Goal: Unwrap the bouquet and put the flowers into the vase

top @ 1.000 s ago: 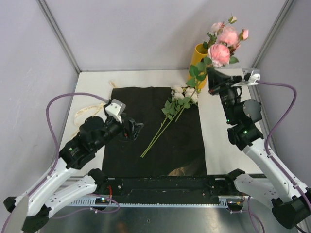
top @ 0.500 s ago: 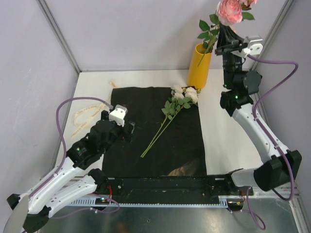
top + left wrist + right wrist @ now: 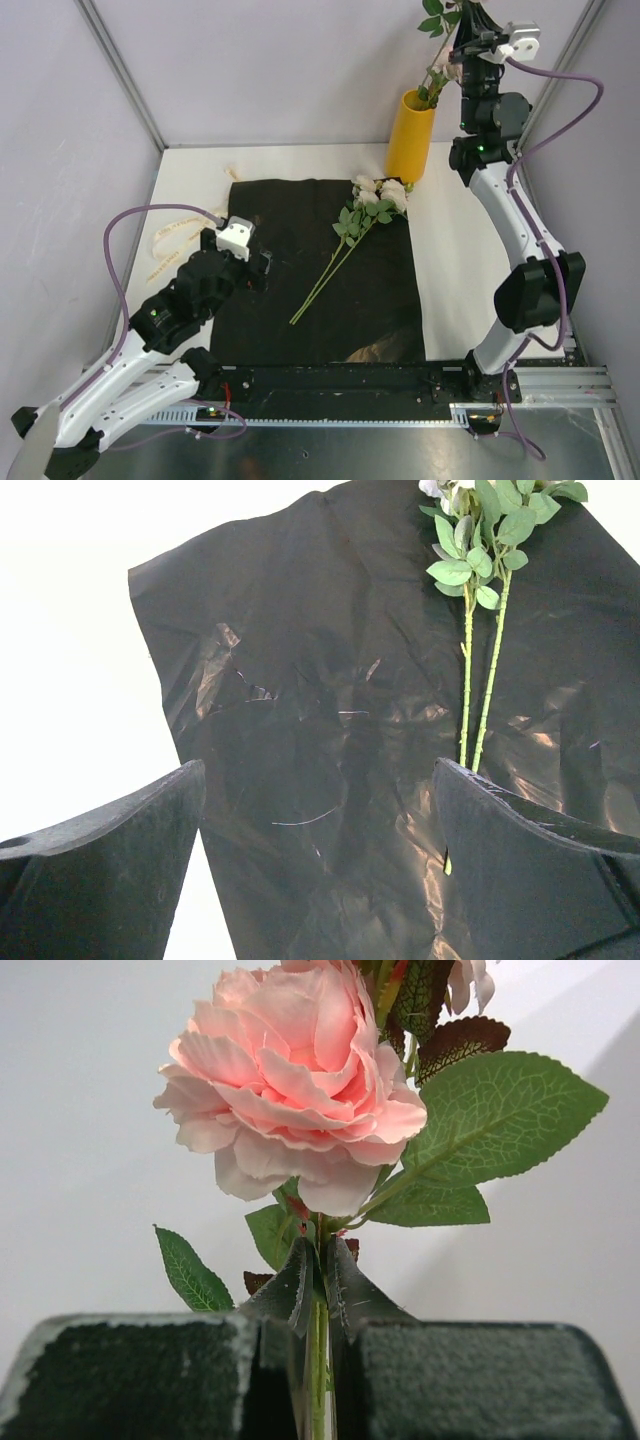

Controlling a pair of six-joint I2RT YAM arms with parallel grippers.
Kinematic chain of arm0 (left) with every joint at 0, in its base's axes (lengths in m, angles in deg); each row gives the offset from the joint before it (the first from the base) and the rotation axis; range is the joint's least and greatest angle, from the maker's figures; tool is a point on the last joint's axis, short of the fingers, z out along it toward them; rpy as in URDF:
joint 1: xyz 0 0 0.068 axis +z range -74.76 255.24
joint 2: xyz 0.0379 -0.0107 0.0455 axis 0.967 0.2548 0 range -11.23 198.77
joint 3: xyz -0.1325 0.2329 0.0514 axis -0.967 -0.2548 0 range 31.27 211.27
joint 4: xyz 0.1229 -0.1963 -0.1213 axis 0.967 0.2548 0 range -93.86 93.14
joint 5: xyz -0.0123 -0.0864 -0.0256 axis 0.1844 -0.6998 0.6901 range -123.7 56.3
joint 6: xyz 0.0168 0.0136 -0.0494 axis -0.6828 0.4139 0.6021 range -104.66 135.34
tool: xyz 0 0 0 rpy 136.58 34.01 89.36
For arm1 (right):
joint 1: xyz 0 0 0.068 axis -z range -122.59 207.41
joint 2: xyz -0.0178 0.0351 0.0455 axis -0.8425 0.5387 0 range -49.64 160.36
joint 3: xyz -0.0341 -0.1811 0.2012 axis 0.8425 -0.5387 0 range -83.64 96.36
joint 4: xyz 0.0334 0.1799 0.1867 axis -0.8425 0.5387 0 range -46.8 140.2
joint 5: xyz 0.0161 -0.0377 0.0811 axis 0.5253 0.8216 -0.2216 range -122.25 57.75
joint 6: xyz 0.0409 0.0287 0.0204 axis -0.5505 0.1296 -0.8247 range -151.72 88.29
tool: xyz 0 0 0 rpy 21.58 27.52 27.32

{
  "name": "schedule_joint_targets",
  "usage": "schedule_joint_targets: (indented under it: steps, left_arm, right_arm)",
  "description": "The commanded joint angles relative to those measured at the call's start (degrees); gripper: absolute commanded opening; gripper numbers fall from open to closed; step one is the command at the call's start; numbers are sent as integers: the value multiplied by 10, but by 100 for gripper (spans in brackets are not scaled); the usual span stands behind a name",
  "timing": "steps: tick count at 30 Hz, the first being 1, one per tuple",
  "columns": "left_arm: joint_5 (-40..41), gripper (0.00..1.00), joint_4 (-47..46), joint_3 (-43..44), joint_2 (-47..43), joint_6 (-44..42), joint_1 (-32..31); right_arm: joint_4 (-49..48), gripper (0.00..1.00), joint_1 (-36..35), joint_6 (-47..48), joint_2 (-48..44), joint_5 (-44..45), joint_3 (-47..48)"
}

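Right gripper [image 3: 463,45] was raised high at the far right corner, above the vase [image 3: 410,135], with its jaws closed on the thin green stem of a pink rose [image 3: 295,1090]. In the right wrist view the stem ran straight up between the two dark pads [image 3: 130,1380], with the bloom and broad green leaves just above them. From the top camera the bloom itself was cut off by the frame edge. Leaves of the held stem hung at the vase mouth, and the lower end appeared to sit inside it, though that view was too small to be sure. The mustard-yellow vase stood upright on the white table [image 3: 450,250], just beyond the far right corner of the black wrapping sheet [image 3: 300,300]. The sheet lay spread flat and glossy. The cream roses [image 3: 385,190] rested on it near that corner, their long stems pointing diagonally toward the near side. The cream ribbon [image 3: 175,240] lay loose on the table left of the sheet. Left gripper [image 3: 318,780] hovered over the sheet's left part, jaws spread wide and holding nothing.
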Motion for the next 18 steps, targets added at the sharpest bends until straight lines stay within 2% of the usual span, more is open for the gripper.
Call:
schedule_joint_targets:
  steps: [1, 14, 15, 18]
  left_arm:
    - [16, 100, -13, 1, -2, -13, 1]
    - [16, 100, -13, 1, -3, -13, 0]
    - [17, 100, -13, 0, -3, -13, 0]
    - [22, 100, -13, -1, -5, -13, 0]
  right_arm:
    - [6, 0, 8, -17, 43, -1, 51]
    - [91, 0, 10, -27, 105, 36, 4]
    - [104, 1, 10, -32, 104, 36, -3]
    - [152, 12, 7, -65, 90, 52, -25]
